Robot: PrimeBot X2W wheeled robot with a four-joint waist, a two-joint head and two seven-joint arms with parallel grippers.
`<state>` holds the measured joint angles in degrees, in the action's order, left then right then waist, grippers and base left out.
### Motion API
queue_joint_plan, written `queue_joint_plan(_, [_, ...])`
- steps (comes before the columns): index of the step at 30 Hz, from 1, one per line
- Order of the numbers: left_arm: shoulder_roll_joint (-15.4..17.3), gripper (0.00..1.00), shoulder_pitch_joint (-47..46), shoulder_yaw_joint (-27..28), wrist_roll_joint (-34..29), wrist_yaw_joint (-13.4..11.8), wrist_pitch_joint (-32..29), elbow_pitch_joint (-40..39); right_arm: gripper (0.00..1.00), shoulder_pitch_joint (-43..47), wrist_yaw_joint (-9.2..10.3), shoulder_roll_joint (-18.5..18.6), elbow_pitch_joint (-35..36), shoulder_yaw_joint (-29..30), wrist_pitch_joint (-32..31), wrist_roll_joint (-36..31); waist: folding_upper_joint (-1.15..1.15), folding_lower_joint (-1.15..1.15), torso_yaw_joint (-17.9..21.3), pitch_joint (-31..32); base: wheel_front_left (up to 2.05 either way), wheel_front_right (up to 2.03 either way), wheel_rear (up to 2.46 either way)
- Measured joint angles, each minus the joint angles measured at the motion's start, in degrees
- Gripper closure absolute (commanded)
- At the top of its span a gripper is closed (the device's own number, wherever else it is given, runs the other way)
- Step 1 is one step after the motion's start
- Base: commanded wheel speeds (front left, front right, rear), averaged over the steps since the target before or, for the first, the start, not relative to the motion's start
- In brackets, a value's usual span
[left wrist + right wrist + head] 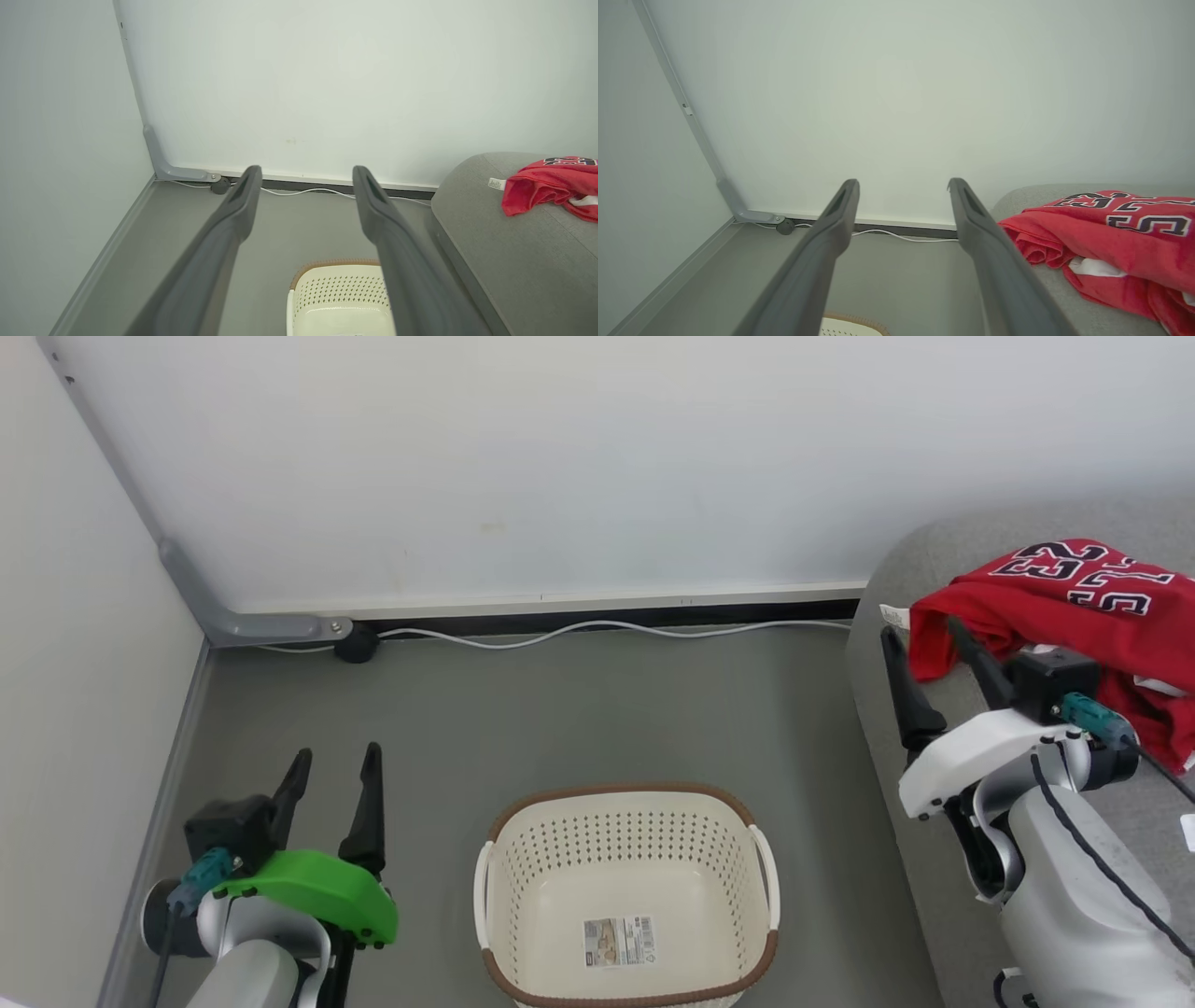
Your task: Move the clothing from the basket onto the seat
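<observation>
Biggest thing from where I'm standing is the plain white wall, with grey floor running up to it. On the robot's right is the seat, a big light grey sofa with a rounded corner, way bigger than anything else down here.

The clothing is up on the seat, bunched in a red heap near that corner. A jersey with black, white-edged numerals lies on top, and a bit of white fabric pokes out lower down. I can't really tell where 1 garment ends and the other starts.

The basket sits on the floor between the 2 arms, just beside the front of the seat. It's cream, full of little holes, with a brown rim, and its bare bottom shows a label sticker.

The right gripper hangs over the sofa corner with its jaws spread wide and nothing between them, the red heap just beside 1 finger. The left gripper is low on the robot's left, well apart from the basket, also wide open and holding nothing, with a bright green cover on its wrist.

Smaller stuff: a white cable snakes along the skirting, and a small white tag sticks out at the sofa edge
</observation>
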<state>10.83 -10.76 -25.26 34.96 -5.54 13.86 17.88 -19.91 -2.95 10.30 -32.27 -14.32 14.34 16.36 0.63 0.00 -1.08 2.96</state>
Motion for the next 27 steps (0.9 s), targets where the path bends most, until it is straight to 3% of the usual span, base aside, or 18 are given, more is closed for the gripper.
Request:
queue_joint_plan(10, [1.7, 0.0, 3.9, 3.9, -0.4, -0.5, 0.4, -1.6, 0.0, 5.4, 1.64, -3.1, 5.1, -1.1, 0.0, -0.3, 0.0, 0.0, -0.6, 1.0, 0.0, 0.0, 0.0])
queue_joint_plan(27, [2.3, 0.0, 11.4, 8.1, -1.8, -0.6, 0.4, -6.4, 0.0, 15.3, 5.09, -3.5, 11.7, 0.0, 0.0, -0.4, 0.0, 0.0, 0.0, 0.8, 0.0, 0.0, 0.0])
